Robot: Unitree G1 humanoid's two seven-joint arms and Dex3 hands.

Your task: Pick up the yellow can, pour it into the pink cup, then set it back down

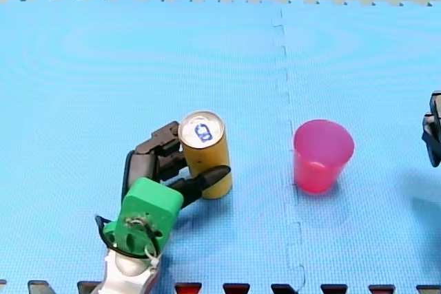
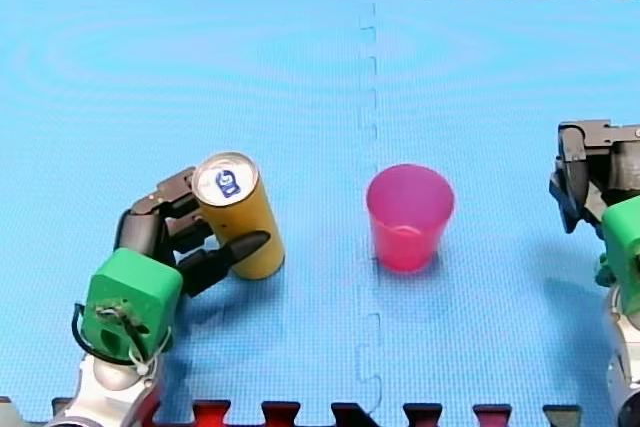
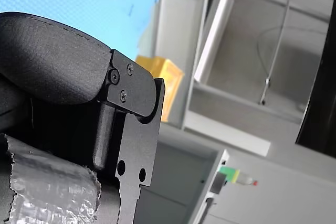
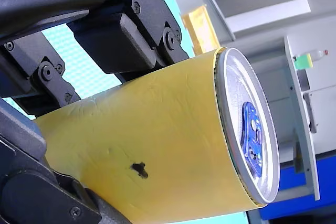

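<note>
The yellow can (image 1: pixel 207 160) with a silver top stands on the blue mat, left of centre and leaning a little. My left hand (image 1: pixel 196 153) is shut on it, with fingers behind it and the thumb across its front. The second wrist view shows the same can (image 4: pixel 157 145) held between black fingers (image 4: pixel 121 35). To the can's right, the pink cup (image 1: pixel 322 156) stands upright, apart from it. My right hand (image 2: pixel 585 172) is at the right edge of the mat, away from the cup and holding nothing.
Blue foam mat tiles (image 1: pixel 103 67) cover the surface, and a jigsaw seam (image 1: pixel 284 87) runs front to back just left of the cup. The mat's near edge (image 1: pixel 234 287) is close to my body. Open mat lies behind the can and the cup.
</note>
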